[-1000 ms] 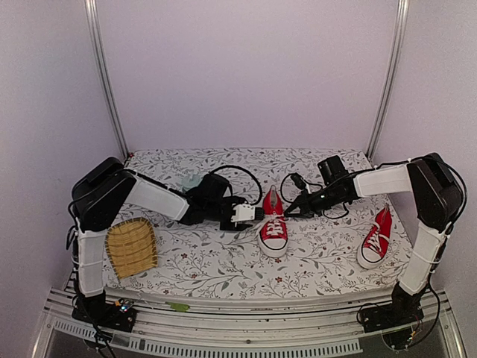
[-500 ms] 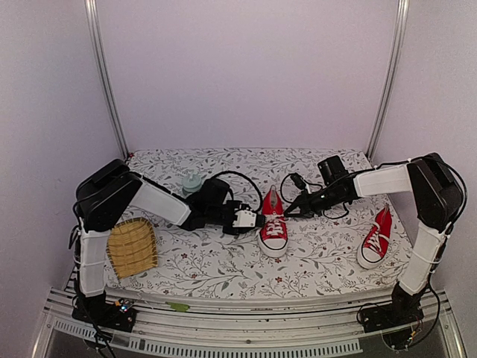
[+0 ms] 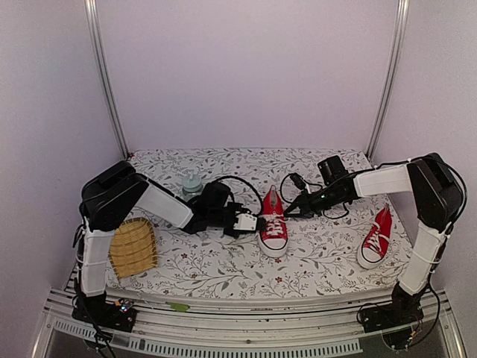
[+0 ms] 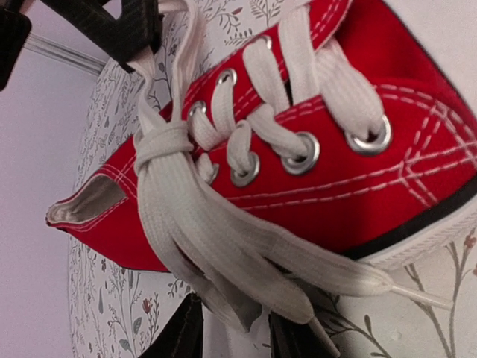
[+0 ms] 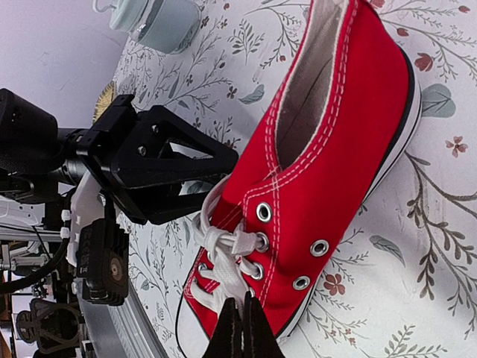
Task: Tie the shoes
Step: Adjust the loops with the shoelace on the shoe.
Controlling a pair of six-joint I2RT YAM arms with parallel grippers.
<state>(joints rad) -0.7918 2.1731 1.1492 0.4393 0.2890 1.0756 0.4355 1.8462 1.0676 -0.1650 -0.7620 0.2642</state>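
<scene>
One red shoe (image 3: 274,224) with white laces stands mid-table, toe toward me. The second shoe (image 3: 375,239) lies at the right, untouched. My left gripper (image 3: 257,221) is low at the middle shoe's left side. In the left wrist view the loose white lace (image 4: 216,231) hangs from a first knot (image 4: 160,138) down between the fingers of the left gripper (image 4: 238,335), which stand apart around it. My right gripper (image 5: 243,317) is shut on a lace strand (image 5: 237,280) above the shoe (image 5: 335,134), and it pulls that strand to the right.
A woven basket (image 3: 132,247) lies at the near left. A pale green jar (image 3: 192,183) stands behind the left arm. A black cable (image 3: 242,177) loops over the patterned cloth behind the middle shoe.
My left arm has sunk slightly beside the shoe, and its fingers have drawn closer together around the hanging lace. The right arm has held still with its strand.
</scene>
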